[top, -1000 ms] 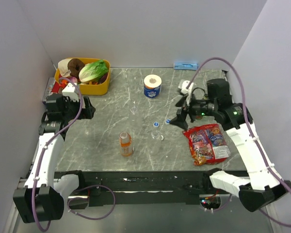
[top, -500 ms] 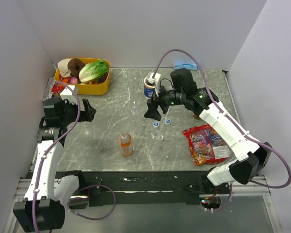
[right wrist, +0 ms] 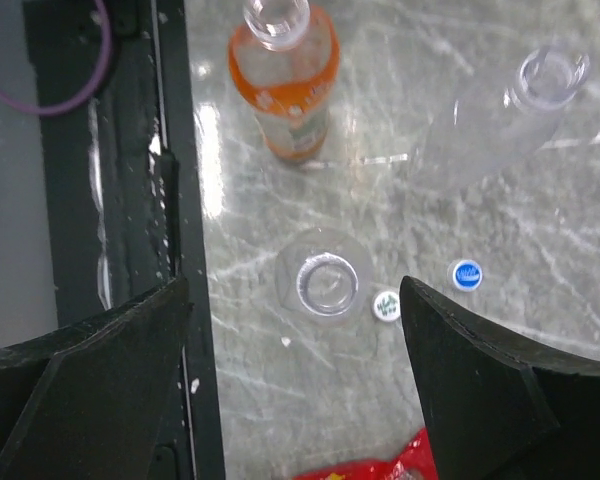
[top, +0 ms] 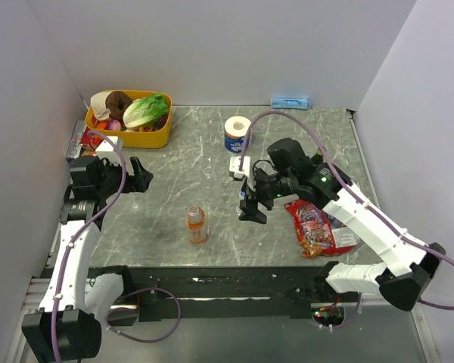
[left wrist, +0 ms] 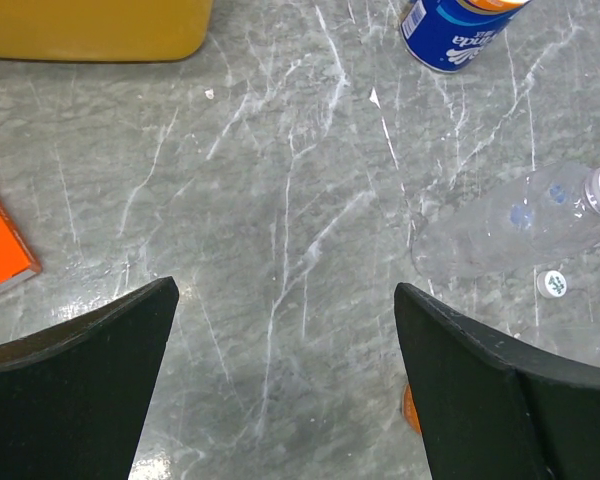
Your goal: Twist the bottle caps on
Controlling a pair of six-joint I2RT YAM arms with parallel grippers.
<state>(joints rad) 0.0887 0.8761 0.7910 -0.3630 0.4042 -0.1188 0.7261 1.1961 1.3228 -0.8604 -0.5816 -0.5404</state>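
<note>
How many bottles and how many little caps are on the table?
Bottles: 4 (orange drink bottle, clear bottle beside the caps, other clear bottle, dark green bottle)
Caps: 3 (two blue caps, pale cap)
Total: 7

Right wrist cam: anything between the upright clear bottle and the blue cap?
Yes: another cap, pale face up, beside the clear bottle, short of the blue cap. Right wrist view.

White arm links (top: 74, 253), black joints (top: 59, 316), purple cables (top: 284, 113), black wedge-shaped tool fingers (left wrist: 75, 390).
</note>
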